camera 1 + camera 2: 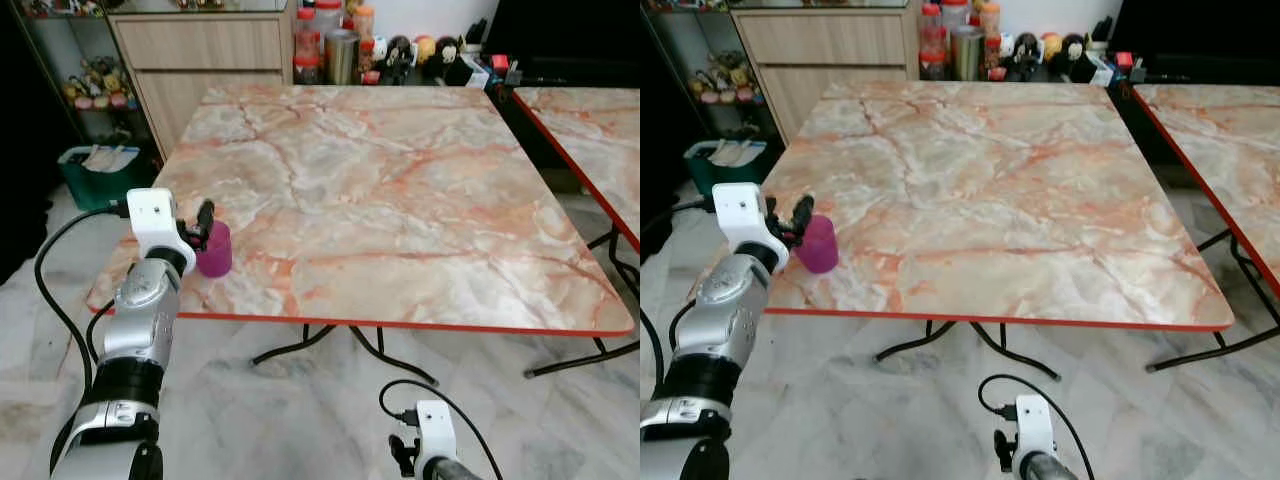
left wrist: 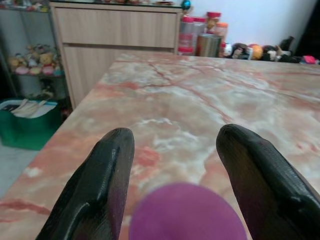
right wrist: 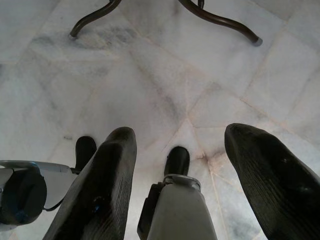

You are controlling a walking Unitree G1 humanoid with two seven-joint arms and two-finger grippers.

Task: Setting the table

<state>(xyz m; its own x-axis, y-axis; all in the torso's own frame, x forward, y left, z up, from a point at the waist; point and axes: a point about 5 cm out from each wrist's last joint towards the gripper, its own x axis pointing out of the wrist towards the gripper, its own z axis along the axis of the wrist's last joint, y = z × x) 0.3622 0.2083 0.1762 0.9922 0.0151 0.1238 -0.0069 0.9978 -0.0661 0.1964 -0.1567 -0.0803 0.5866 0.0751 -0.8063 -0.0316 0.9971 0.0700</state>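
Left eye view: one purple cup [image 1: 214, 249], two tables [image 1: 400, 180].

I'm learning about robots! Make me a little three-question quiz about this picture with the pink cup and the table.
1. True or false: the pink cup stands near the corner of the marble table closest to the robot's left arm.
2. Which tool is at the cup? A) left tool B) right tool C) both
3. Fill in: the right tool hangs low and points at the ____.

Key:
1. True. The cup stands upside down by that near corner.
2. A. The left tool has its fingers open, one on each side of the cup.
3. Floor. Its wrist view looks down at the pale floor tiles.
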